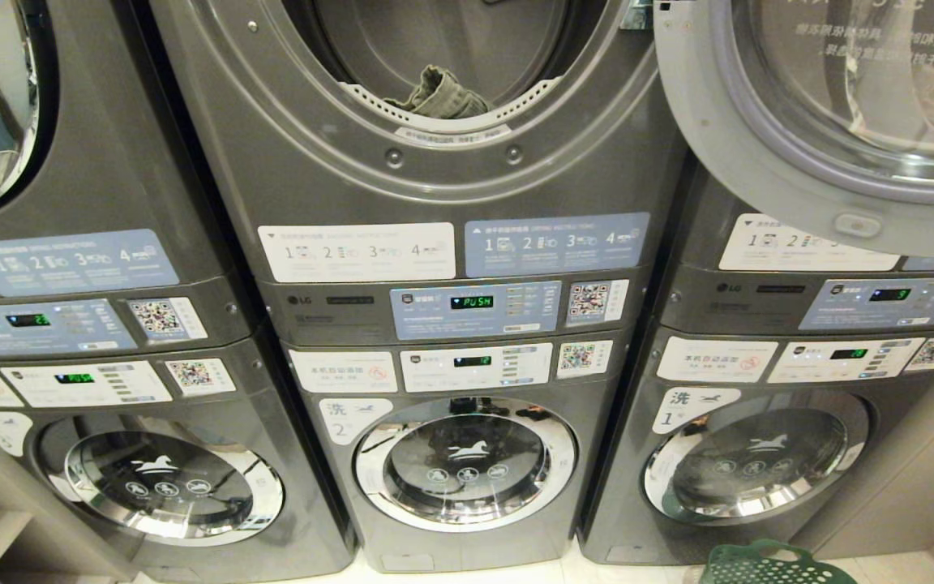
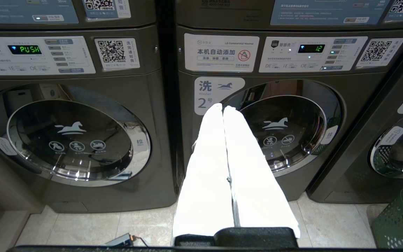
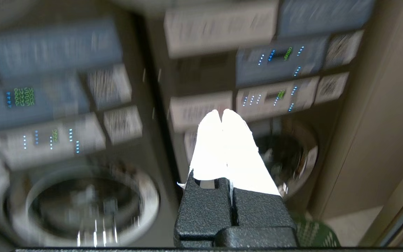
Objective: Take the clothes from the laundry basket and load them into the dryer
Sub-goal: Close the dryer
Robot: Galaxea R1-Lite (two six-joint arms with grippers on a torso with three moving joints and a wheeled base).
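Grey steel fills the head view: three stacks of machines, dryers above and washers below. Largest is the middle stack, whose dryer [image 1: 467, 89] sits at 12 o'clock with its mouth uncovered. Its door [image 1: 824, 105], swung aside, hangs at 2 o'clock across the neighbouring stack. Below, at 6 o'clock, is a washer [image 1: 464, 462] with its round glass door shut. A green basket [image 1: 767, 564] shows only its rim, on the floor at 5 o'clock; whatever it holds is out of sight. One olive garment [image 1: 441, 96] lies just inside the dryer's lip.

Neither arm appears in the head view. From its own camera, the left pincer [image 2: 223, 107] has both white fingers pressed together, holding nothing, aimed at the washer. The right pincer [image 3: 221, 113] is likewise pressed together and empty, and its surroundings are smeared with motion blur.

Likely one piece is loaded and the work sits between loads. Next, the right pincer would need to spread, drop to the basket and take a garment.
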